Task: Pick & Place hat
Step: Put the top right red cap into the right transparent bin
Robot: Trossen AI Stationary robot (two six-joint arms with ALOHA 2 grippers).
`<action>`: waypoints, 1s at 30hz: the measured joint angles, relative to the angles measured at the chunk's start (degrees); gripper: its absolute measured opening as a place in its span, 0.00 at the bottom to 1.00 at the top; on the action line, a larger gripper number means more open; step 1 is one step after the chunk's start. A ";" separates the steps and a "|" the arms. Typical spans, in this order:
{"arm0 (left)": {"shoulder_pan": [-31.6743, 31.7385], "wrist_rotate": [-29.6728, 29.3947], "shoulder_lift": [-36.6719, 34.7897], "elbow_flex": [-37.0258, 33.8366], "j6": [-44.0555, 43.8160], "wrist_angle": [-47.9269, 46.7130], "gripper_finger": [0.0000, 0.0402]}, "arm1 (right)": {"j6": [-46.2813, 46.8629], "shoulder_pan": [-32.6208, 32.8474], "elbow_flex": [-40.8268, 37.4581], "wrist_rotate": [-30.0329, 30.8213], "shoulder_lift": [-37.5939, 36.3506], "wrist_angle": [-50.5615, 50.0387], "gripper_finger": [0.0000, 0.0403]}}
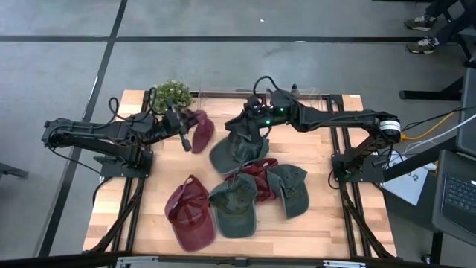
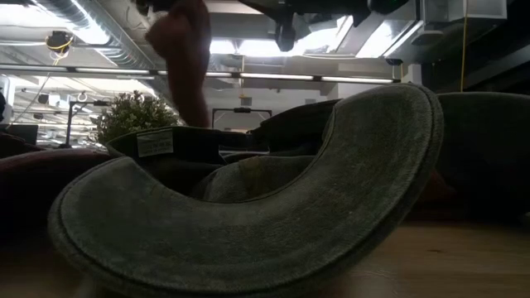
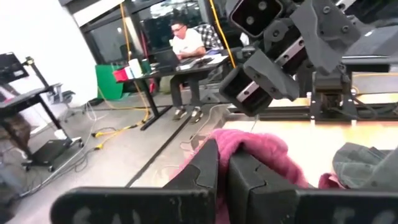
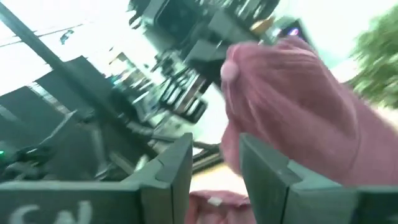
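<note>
A maroon hat (image 1: pixel 201 131) hangs at the far left of the table, with my left gripper (image 1: pixel 191 132) shut on it. In the low view this hat (image 2: pixel 187 58) dangles from above. My right gripper (image 1: pixel 244 121) stands open just right of it, above a green hat (image 1: pixel 234 149) that lies on the table. Its fingers (image 4: pixel 168 165) are apart with nothing between them, and the maroon hat (image 4: pixel 298 99) shows beyond them. Several more maroon and green hats (image 1: pixel 238 201) lie in a heap toward the near edge. My left gripper pinches a bunched fold of the maroon hat's cloth (image 3: pixel 252 146) between its two shut fingers (image 3: pixel 205 168). The fingers come level from the table's left. The hat hangs below and beyond them; which part of the hat the fold belongs to I cannot tell.
A small potted plant (image 1: pixel 172 94) stands at the far edge behind my left gripper. A green hat's brim (image 2: pixel 248 215) fills the low view's foreground. Bare wood (image 1: pixel 335 216) shows at the near right. A person sits at a desk in the room beyond.
</note>
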 joint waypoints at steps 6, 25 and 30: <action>0.15 -1.27 0.46 0.00 -0.87 0.49 0.01 | -10.76 3.14 2.35 14.55 -0.14 -1.10 0.28; 7.74 -0.54 5.94 0.02 -30.93 1.02 0.01 | -48.39 10.45 12.90 51.29 0.61 -11.03 0.23; 9.72 0.52 10.19 0.37 -33.83 3.01 0.01 | -49.03 9.13 12.90 51.10 0.63 -12.70 0.23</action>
